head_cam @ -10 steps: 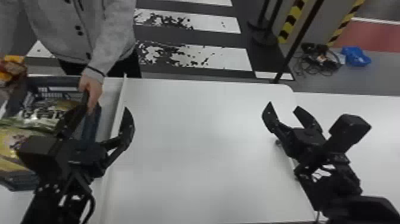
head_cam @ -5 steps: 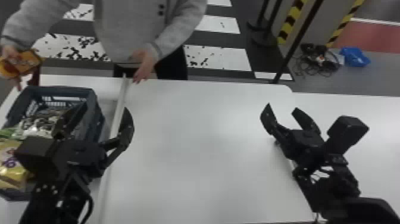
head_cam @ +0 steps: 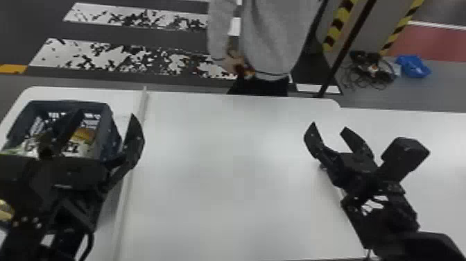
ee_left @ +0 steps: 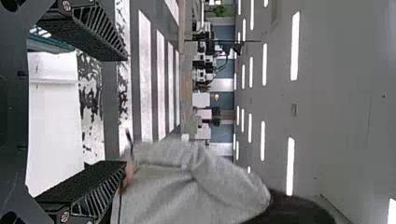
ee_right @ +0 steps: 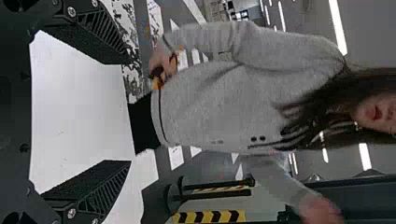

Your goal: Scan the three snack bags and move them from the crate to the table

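Observation:
My left gripper (head_cam: 106, 114) stands open over the blue-grey crate (head_cam: 111, 137) at the table's left, hiding part of it. Inside the crate lie snack bags: a white one (head_cam: 80, 148) with an orange-brown patch beside it, and some yellow packaging (head_cam: 5, 210) nearer the front, mostly behind my arm. The left wrist view has the left gripper (ee_left: 125, 110) with nothing between its fingers. Over the table's right side the right gripper (head_cam: 329, 126) is parked, open and holding nothing; so it appears in its own wrist view, where the right gripper (ee_right: 130, 112) has its fingers apart.
The white table (head_cam: 225, 166) spans the middle, with a raised strip (head_cam: 126, 194) running front to back beside the crate. Beyond the far edge a person (head_cam: 274, 38) stands with a small orange-and-dark object in one hand. A dark pole (head_cam: 346, 48) rises behind the table.
The person's hand has let go of the crate rim, and the person has moved right along the far edge. The crate has shifted slightly. My left gripper has gone slightly left; the right is still.

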{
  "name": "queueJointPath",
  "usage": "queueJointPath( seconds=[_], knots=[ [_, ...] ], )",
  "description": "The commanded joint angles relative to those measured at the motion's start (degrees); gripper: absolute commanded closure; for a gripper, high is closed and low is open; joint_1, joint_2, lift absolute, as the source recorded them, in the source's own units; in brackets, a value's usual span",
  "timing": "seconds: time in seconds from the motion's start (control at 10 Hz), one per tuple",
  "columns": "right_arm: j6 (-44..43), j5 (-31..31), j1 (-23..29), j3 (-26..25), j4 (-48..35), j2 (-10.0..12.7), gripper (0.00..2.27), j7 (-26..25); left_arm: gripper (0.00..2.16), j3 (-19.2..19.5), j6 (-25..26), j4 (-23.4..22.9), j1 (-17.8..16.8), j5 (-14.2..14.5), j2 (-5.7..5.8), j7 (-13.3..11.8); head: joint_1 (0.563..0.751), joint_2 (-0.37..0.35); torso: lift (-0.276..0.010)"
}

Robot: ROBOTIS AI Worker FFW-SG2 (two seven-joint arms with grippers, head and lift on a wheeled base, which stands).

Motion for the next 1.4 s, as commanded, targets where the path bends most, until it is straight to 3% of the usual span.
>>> queueJointPath(
  seconds=[0.0, 0.3, 0.4, 0.7, 1.0, 1.2, 1.3],
  knots=[
    [-0.5, -0.5, -0.6, 0.1, 1.2, 0.0, 0.13, 0.2, 0.09, 1.3, 2.6, -4.7, 3.6, -0.7, 0.26, 1.7, 0.695, -0.127, -0.062],
    [-2.2, -1.1, -2.8, 1.6, 5.1, -0.8, 0.13, 0.6, 0.09, 4.8, 3.4, -11.7, 11.5, -1.7, 0.44, 9.6, 0.695, -0.084, -0.062],
    [-3.1, -1.4, -3.5, 2.5, 6.7, -1.2, 0.13, 0.8, 0.09, 5.2, 6.3, -13.0, 12.8, -2.7, 0.35, 13.0, 0.695, -0.059, -0.062],
    [-7.9, -3.4, -7.1, 5.5, 14.2, -2.8, 0.13, 2.3, 0.09, 10.9, 9.9, -18.0, 19.1, -0.6, -2.20, 13.6, 0.695, 0.029, -0.062],
    [-10.0, -5.4, -10.9, 8.2, 19.9, -4.4, 0.13, 3.2, 0.09, 10.3, 12.1, -19.9, 21.5, -0.6, -3.87, 27.1, 0.695, 0.107, -0.062],
    [-10.0, -5.6, -12.0, 9.3, 20.8, -4.6, 0.13, 3.4, 0.09, 9.7, 10.8, -15.1, 19.7, 1.8, -4.31, 35.0, 0.695, 0.159, -0.062],
    [-10.3, -5.6, -12.1, 9.5, 21.1, -4.6, 0.13, 3.4, 0.09, 9.7, 8.2, -11.6, 18.3, 3.6, -4.31, 35.8, 0.695, 0.173, -0.062]
  ],
)
